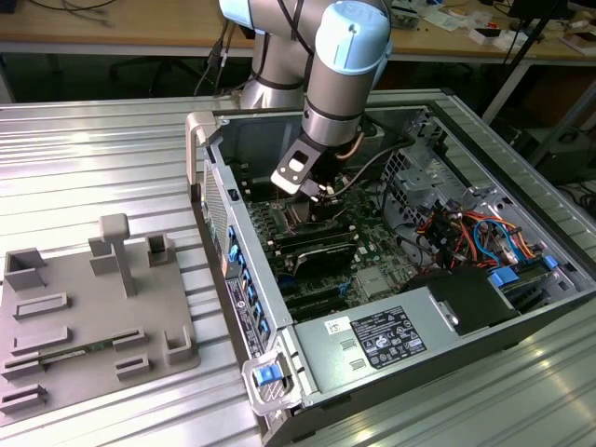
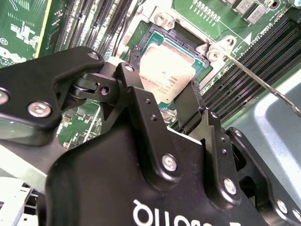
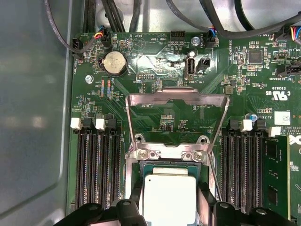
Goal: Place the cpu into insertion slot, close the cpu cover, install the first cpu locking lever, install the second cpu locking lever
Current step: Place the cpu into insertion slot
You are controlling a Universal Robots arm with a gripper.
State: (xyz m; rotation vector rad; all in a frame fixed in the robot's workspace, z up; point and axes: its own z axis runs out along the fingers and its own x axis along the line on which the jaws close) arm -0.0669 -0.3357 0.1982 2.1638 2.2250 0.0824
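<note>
A ribbed aluminium worktop (image 1: 112, 158) carries an open computer case (image 1: 244, 312) lying on its side. A grey moulded fixture plate (image 1: 84, 321) lies beside it, towards the exterior view's left. Beyond the worktop runs a wooden desk (image 1: 140, 28) scattered with cables and small parts. The arm (image 1: 345, 56) reaches down into the case over the green circuit board (image 3: 155, 61). In both wrist views the cpu (image 2: 164, 75) (image 3: 169, 197) lies directly over the insertion slot (image 2: 186, 42), silver-grey top facing up. The black jaws are closed onto two opposite edges of it, grasping it. Whether the chip is fully seated or just above the socket is hard to tell from these angles. In the first wrist view the cpu cover (image 3: 178, 95) stands swung open on its hinge at the far edge of the slot, with board showing through its window. Long black memory slots (image 3: 96, 165) flank the socket on both sides, and a coin cell (image 3: 115, 62) sits further up the board. In the second wrist view a thin metal locking lever (image 2: 263, 84) angles out from the slot's corner, over the memory slots.
</note>
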